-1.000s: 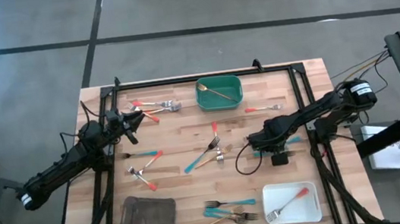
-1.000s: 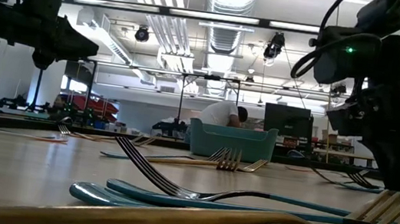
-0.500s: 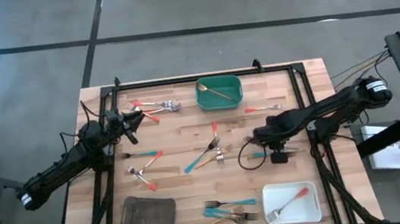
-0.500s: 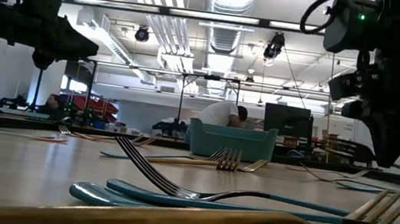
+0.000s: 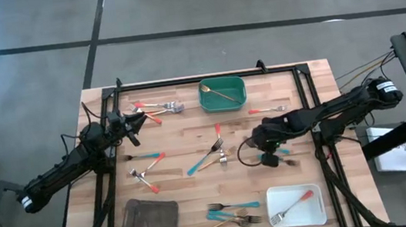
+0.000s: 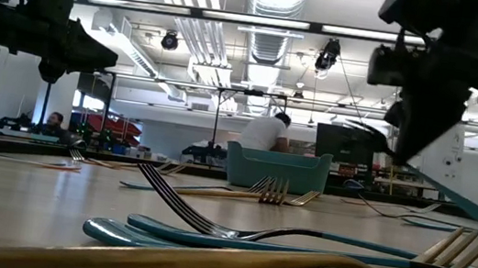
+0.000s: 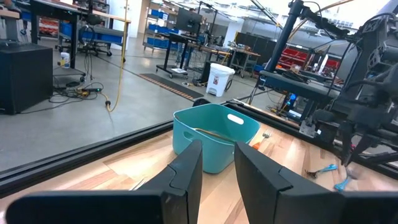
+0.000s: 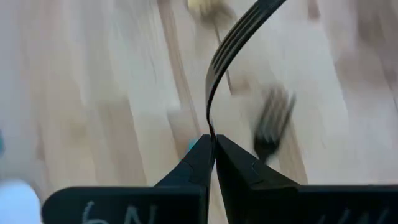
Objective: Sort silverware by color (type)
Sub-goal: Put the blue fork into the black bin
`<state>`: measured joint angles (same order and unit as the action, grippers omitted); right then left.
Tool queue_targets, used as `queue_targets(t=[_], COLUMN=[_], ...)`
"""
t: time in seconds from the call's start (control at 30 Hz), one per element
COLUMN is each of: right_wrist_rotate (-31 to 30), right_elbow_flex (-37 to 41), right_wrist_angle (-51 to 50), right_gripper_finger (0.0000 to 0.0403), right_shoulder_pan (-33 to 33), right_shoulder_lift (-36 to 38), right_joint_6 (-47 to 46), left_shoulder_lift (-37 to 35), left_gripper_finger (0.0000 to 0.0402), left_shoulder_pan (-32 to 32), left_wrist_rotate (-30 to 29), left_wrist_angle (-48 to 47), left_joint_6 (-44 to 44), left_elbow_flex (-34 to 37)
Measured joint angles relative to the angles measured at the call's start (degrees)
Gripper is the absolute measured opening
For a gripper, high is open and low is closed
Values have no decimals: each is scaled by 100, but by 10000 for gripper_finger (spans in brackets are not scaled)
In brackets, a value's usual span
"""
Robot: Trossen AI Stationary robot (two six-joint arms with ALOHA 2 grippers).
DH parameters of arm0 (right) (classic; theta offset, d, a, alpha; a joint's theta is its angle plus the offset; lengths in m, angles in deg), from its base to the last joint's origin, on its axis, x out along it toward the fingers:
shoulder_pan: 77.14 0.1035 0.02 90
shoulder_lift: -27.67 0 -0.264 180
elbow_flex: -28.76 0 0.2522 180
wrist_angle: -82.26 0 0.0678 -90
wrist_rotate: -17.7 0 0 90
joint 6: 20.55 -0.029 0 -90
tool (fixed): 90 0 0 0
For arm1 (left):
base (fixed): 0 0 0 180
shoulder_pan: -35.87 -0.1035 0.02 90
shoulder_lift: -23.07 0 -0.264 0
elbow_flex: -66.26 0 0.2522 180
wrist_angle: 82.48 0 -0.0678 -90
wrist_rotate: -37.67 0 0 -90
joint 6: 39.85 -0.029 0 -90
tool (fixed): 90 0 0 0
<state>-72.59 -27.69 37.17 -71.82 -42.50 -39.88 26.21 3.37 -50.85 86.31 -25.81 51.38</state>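
Wooden table (image 5: 190, 134) holds three trays: green tray (image 5: 222, 95) far centre, grey tray (image 5: 149, 218) near left, white tray (image 5: 295, 204) near right. Left arm is parked at the far left, left gripper (image 5: 139, 119) hovering by a red-handled pair, fingers a little apart on nothing; no change there over the last second.

Right arm is where the change is. A second ago the right gripper (image 5: 268, 149) was low at the table right of centre; now it's up, swung slightly left, fingers pinched on a teal-handled fork (image 8: 233, 50). The low view shows that fork (image 6: 424, 172) in the air, handle slanting down to the right, off the wood.

My read: pick done, carry next. Which tray takes teal isn't clear: white has a red-handled fork (image 5: 292, 206), green has a gold piece (image 5: 221, 93).

Loose silverware remains: teal and gold forks (image 5: 234, 213) at near centre, a mixed cluster (image 5: 210, 157) mid-table, red-handled ones (image 5: 148, 172) left, one (image 5: 266, 110) far right.
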Motion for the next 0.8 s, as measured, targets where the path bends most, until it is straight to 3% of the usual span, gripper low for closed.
queue_targets(t=[0.2, 0.4, 0.8], right_wrist_rotate=[-260, -542, -1340], right_elbow_flex=[-3, -3, -3], right_wrist_angle=[725, 831, 1449], right_gripper_finger=[12, 12, 12], right_shoulder_pan=[-19, -114, -174], right_shoulder_lift=[-13, -17, -20], right_joint_6=[-28, -172, -715], left_shoulder_lift=[0, 0, 0], left_gripper_finger=[77, 78, 78], left_shoulder_pan=[-2, -2, -2], left_wrist_rotate=[0, -273, -217], left_wrist_angle=[0, 123, 354], left_joint_6=[1, 18, 128], left_elbow_flex=[0, 1, 1])
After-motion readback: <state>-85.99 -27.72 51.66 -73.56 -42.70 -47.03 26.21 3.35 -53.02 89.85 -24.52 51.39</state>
